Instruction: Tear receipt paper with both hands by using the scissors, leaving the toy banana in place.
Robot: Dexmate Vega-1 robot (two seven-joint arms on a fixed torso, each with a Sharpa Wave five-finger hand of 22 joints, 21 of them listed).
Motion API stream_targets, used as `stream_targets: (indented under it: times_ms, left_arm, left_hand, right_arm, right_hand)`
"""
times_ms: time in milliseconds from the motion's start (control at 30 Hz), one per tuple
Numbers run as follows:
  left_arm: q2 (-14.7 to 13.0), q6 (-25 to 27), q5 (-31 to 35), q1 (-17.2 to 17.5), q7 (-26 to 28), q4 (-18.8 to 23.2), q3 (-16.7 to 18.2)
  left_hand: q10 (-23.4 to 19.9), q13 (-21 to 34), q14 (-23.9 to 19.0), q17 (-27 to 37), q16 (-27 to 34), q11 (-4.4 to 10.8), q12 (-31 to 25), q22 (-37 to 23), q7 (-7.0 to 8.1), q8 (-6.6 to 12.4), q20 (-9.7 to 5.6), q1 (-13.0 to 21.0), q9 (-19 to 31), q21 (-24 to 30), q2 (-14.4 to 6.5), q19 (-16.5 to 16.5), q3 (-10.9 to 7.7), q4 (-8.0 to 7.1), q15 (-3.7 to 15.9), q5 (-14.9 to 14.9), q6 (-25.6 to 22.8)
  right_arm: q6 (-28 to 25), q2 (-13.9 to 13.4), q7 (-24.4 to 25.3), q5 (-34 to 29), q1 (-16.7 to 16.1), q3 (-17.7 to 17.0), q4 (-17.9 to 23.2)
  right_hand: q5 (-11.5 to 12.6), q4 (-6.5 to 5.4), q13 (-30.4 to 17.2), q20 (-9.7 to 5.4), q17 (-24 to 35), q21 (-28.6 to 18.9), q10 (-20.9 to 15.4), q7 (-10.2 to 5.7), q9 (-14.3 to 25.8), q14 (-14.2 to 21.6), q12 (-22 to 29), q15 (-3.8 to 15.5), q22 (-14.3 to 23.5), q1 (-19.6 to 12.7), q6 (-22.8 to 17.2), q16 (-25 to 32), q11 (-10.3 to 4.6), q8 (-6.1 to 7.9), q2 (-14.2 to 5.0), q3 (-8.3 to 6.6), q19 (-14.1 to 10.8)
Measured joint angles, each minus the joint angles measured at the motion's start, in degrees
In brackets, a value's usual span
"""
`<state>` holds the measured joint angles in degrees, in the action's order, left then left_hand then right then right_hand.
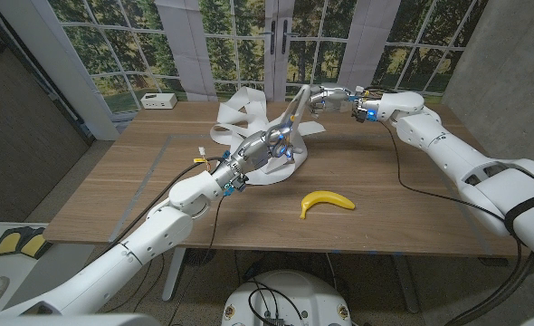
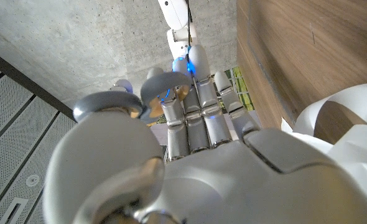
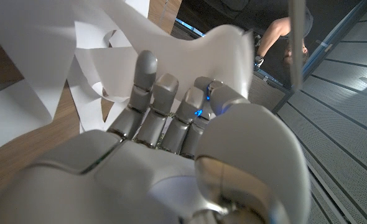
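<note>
A long white receipt paper (image 1: 242, 116) lies in loose coils at the far middle of the wooden table (image 1: 412, 217). From the heap a strip rises to my right hand (image 1: 326, 96), which pinches its end above the table. The right wrist view shows that hand (image 3: 171, 118) with its fingers against the paper (image 3: 190, 43). My left hand (image 1: 262, 145) is at the lower part of the strip and grips grey-handled scissors (image 2: 165, 82), whose loops sit around its thumb and a finger; the blades are hidden. The yellow toy banana (image 1: 327, 201) lies apart, near the front edge.
A small white box (image 1: 158, 101) stands at the table's far left corner. Bare wood stretches to the left and right of the paper heap. A person's arm (image 3: 277, 31) shows in the right wrist view, beyond the paper.
</note>
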<state>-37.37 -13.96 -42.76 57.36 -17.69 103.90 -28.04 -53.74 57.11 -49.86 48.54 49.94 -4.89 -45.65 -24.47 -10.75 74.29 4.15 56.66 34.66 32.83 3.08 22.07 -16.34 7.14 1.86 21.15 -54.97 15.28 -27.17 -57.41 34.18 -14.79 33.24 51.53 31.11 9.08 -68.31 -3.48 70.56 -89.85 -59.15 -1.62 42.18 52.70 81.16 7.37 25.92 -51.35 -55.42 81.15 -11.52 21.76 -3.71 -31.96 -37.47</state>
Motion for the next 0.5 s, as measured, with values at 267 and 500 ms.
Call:
stream_targets:
  times_ms: [267,500]
  left_arm:
    - [0.4,-0.1,0.1,0.2,0.7,-0.2,0.0]
    - [0.7,-0.4,0.1,0.2,0.4,-0.4,-0.1]
  left_hand:
    - [0.9,0.2,0.0,-0.4,0.9,0.90,-0.2,-1.3,-0.12,0.00,-0.07,0.0,0.0,1.7,0.0,-1.3,0.24,0.24,0.00,1.2,0.4]
    - [1.8,0.3,0.0,-1.3,1.6,1.83,-0.6,-2.1,-0.07,0.00,0.03,0.0,0.0,3.3,0.0,-2.0,0.40,0.40,0.00,2.0,1.0]
  right_arm:
    - [0.1,-0.1,0.0,0.3,0.0,-0.4,-0.1]
    - [0.1,-0.2,0.0,0.5,-0.2,-0.6,-0.1]
  right_hand:
    - [0.0,0.00,0.2,0.00,0.0,0.0,0.0,0.18,-0.1,0.0,0.0,0.00,-0.1,0.0,-0.2,0.0,0.01,-0.01,0.00,0.00,0.0]
    - [0.0,0.00,0.2,0.00,0.0,0.0,0.0,0.18,-0.1,0.0,0.0,0.00,-0.1,0.0,-0.2,0.0,0.01,-0.01,0.00,0.00,0.0]
